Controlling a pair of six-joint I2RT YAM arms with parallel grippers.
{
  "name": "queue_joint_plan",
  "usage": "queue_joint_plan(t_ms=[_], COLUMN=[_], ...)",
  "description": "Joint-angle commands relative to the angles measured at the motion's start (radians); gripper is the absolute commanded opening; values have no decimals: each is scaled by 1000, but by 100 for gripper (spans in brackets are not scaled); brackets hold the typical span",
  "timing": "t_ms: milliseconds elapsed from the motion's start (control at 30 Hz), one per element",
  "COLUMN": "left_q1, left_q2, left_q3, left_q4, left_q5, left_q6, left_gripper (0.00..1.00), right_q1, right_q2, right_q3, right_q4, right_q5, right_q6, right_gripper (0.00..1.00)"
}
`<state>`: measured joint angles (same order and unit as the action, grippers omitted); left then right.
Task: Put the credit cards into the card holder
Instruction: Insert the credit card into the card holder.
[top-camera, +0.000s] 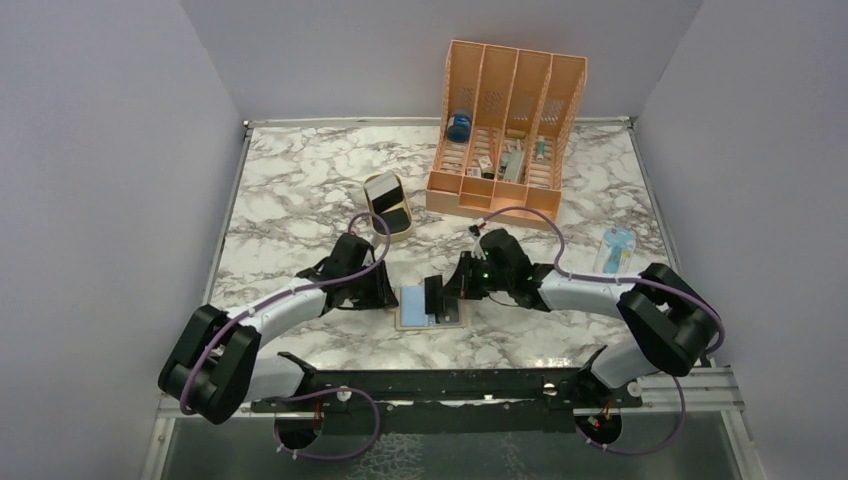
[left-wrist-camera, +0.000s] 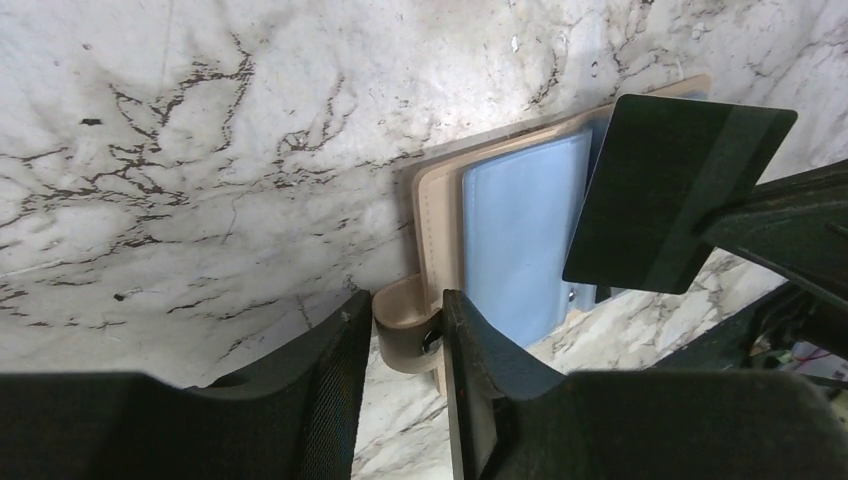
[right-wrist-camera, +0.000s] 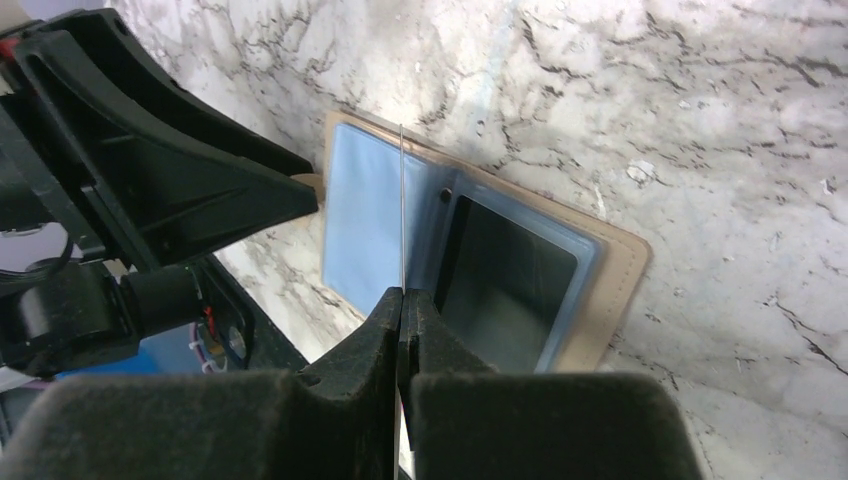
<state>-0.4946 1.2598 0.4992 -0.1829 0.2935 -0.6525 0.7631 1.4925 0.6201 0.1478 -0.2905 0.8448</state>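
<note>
The card holder (top-camera: 418, 306) is found lying open on the desk (top-camera: 300, 190). A dark credit card (top-camera: 433, 297) is held over it by the right gripper (top-camera: 446, 293). The left gripper (top-camera: 388, 293) is placed at its left edge.

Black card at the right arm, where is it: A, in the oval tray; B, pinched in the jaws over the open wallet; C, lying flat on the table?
B: the right arm's jaws are shut on the black card, held on edge over the open wallet.
</note>
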Motion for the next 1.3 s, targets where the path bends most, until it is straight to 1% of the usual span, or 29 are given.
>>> queue_joint_plan(t_ms=[0,200,300,467,600,733,833,900,1000,1067,1267], left_q1=[-12,-17,-19,-27,-31,-34,-35,-38,-44,-49,-55], left_q2=[-39,-47,-44,-45,-45,-42,-37,-39,-49,-60,-88], left_q3=[-31,-71,-83,-93,-93,-104,-117,-128,-139,-144,-156], left_q4=[21,53,68,92,96,101,109,117,126,133,134], left_q5=[-68,-61,-58,-44,-43,-61,-65,-62,-58,-53,-64], left_q6=[-12,-26,-29,-38,-47,-86,-107,-118,-131,-140,-150], left_gripper=[31,15,8,0,0,0,0,0,0,0,0], right_q1=[-10,-11,-11,-11,-11,-11,-11,-11,-11,-11,-11], right_q2=[0,-7,2,19,31,16,-33,-68,-77,-70,-127], right_q3=[-43,-96,-118,-137,-134,-149,-167,-186,-195,-184,-211], right_q4=[49,94,110,126,122,118,74,79,114,94,101], right_q5=[-1,4,11,18,13,16,73,103,91,87,165], right_q6=[7,23,29,28,36,51,59,62,63,70,86], right_gripper=[1,1,1,1,1,1,1,1,1,1,1])
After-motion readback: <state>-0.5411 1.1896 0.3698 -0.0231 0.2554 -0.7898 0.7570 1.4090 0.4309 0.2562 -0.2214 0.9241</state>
